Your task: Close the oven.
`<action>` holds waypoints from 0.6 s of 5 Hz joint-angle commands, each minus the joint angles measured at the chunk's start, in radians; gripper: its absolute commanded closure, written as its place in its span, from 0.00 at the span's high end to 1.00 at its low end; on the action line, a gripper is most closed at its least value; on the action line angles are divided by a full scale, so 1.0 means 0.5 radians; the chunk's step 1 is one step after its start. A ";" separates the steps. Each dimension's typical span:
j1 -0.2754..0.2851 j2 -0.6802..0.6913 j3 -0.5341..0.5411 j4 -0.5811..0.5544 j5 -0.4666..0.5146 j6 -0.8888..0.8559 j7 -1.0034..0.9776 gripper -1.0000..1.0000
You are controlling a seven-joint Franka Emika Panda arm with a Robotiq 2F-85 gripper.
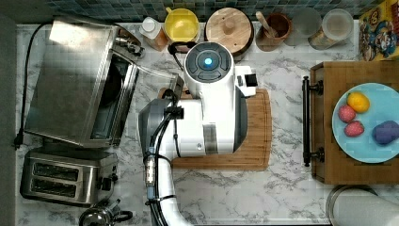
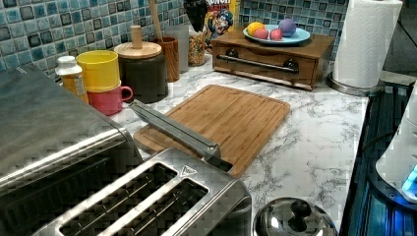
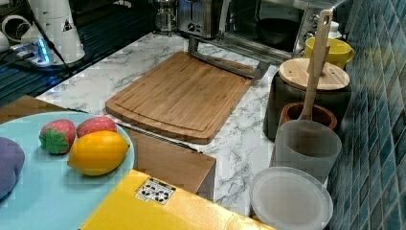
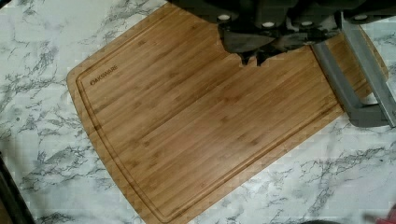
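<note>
The oven [image 1: 80, 80] sits at 9 o'clock in the top view on the desk [image 1: 235, 193], its door hanging open. The claw [image 4: 252, 58] hangs above the wooden board [image 4: 205, 121] with its tips nearly together, holding nothing.

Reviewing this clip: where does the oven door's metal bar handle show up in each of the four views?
Top view: handle peeks out beside the arm, over the cutting board's corner.
Left view: handle runs diagonally at centre.
Right view: handle lies along the board's far edge.
Wrist view: handle beside the gripper.
Shared landmark: the cutting board.
</note>
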 commanded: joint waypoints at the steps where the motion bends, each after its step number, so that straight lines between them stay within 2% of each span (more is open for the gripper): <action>1: -0.001 0.001 0.003 0.001 -0.012 0.006 -0.028 0.00; 2: -0.062 -0.083 -0.019 -0.207 0.256 0.261 -0.323 0.00; 3: -0.176 -0.183 -0.006 -0.510 0.577 0.607 -0.607 0.00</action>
